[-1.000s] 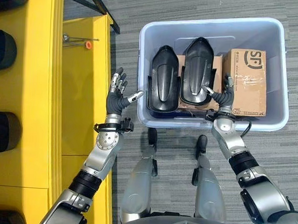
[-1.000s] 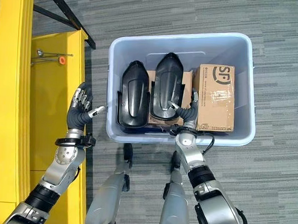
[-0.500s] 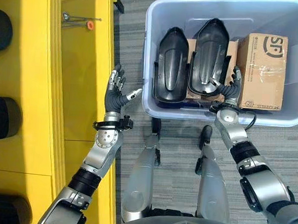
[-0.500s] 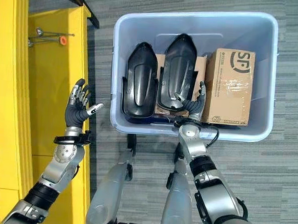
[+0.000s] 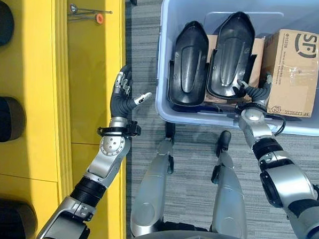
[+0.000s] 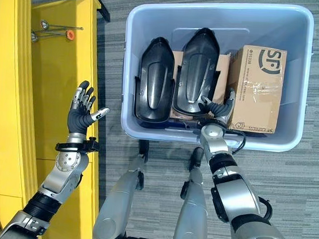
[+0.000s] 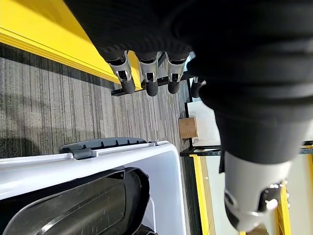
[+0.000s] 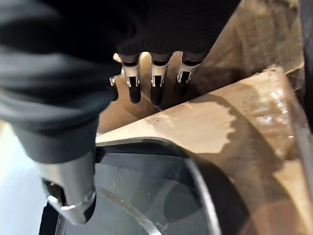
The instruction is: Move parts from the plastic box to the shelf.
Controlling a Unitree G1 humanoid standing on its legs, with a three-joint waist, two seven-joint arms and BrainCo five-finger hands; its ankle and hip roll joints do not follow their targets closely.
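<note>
Fingers on my right hand (image 6: pixel 218 109) are spread loose around the near lip of the right-hand black part (image 6: pixel 198 73), thumb inside the shell, not yet clamped (no grip I'd trust). I'd curl firmly round that rim before lifting, then raise it straight so it clears the cardboard box (image 6: pixel 256 88) at 3 o'clock. Left hand (image 6: pixel 80 112) hangs relaxed and empty at 9 o'clock beside the yellow shelf (image 6: pixel 55 66). Both parts lie in the plastic box (image 6: pixel 218 13), the other part (image 6: pixel 154 79) alongside.
</note>
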